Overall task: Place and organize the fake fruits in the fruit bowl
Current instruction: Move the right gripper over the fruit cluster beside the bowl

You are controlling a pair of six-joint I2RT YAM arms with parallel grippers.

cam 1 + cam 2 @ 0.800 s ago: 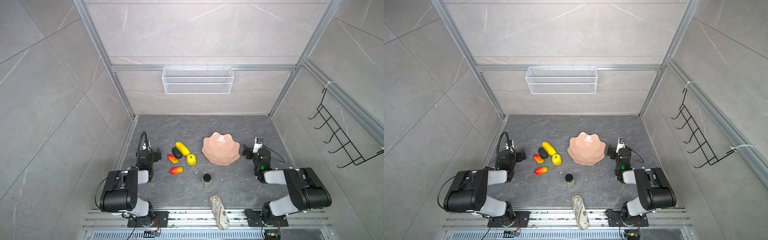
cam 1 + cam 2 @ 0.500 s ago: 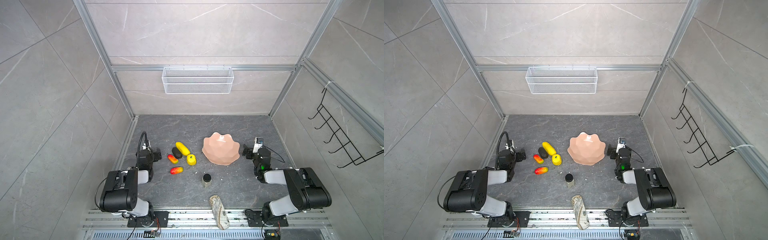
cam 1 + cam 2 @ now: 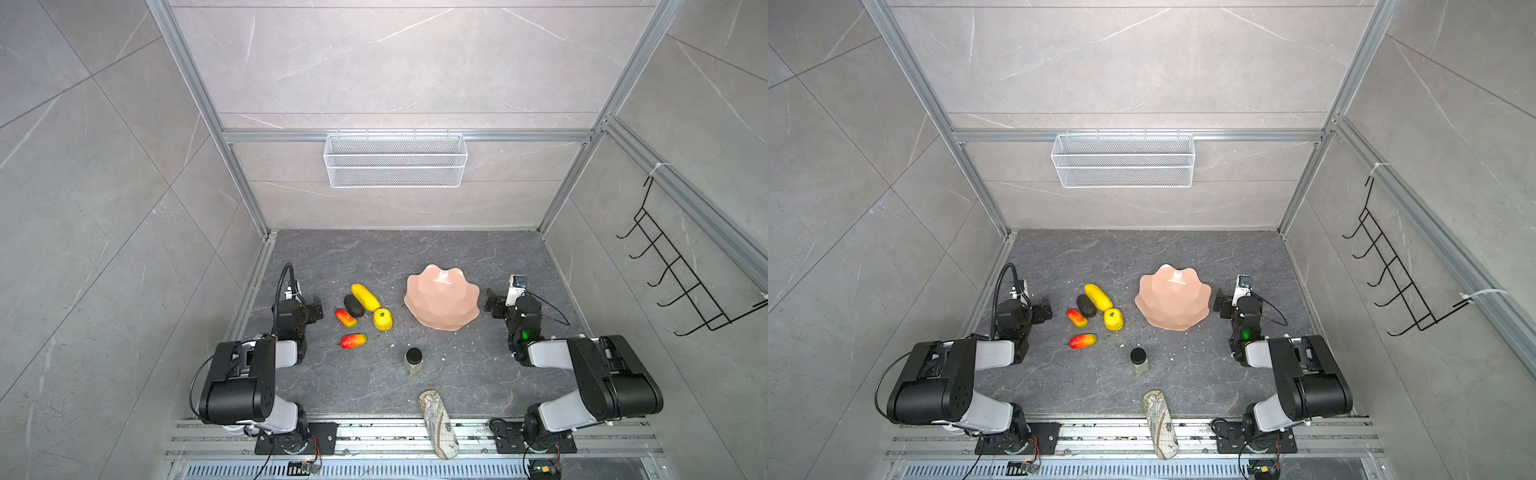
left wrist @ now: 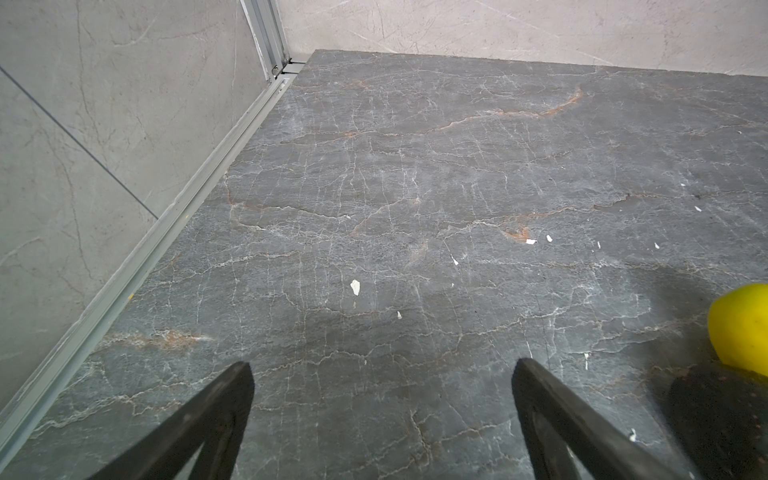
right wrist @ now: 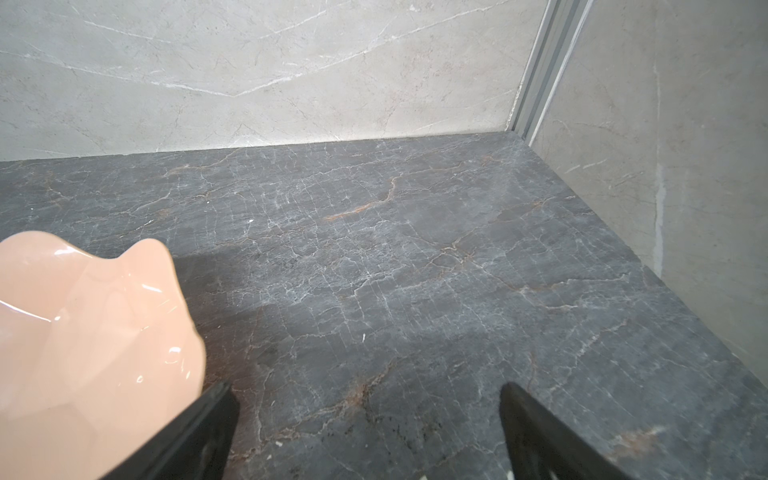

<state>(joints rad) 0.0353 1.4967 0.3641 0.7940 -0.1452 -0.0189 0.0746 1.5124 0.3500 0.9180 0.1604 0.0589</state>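
Observation:
Five fake fruits lie in a cluster left of centre in both top views: a long yellow one [image 3: 365, 297], a blackish oval [image 3: 353, 305], a stubby yellow one [image 3: 382, 319] and two red-to-yellow ones [image 3: 345, 318] [image 3: 353, 341]. The salmon-pink fruit bowl [image 3: 441, 297] stands empty to their right. My left gripper [image 3: 314, 307] rests low just left of the fruits, open and empty [image 4: 382, 365]; the yellow fruit [image 4: 744, 328] and the blackish oval [image 4: 723, 411] show at the edge of its wrist view. My right gripper [image 3: 492, 303] sits beside the bowl's right rim [image 5: 83, 332], open and empty [image 5: 366, 386].
A small black-lidded jar [image 3: 414, 359] stands in front of the fruits. A beige patterned oblong object [image 3: 437, 417] lies at the front edge. A white wire-mesh basket [image 3: 395, 166] hangs on the back wall and a black hook rack [image 3: 681, 282] on the right wall.

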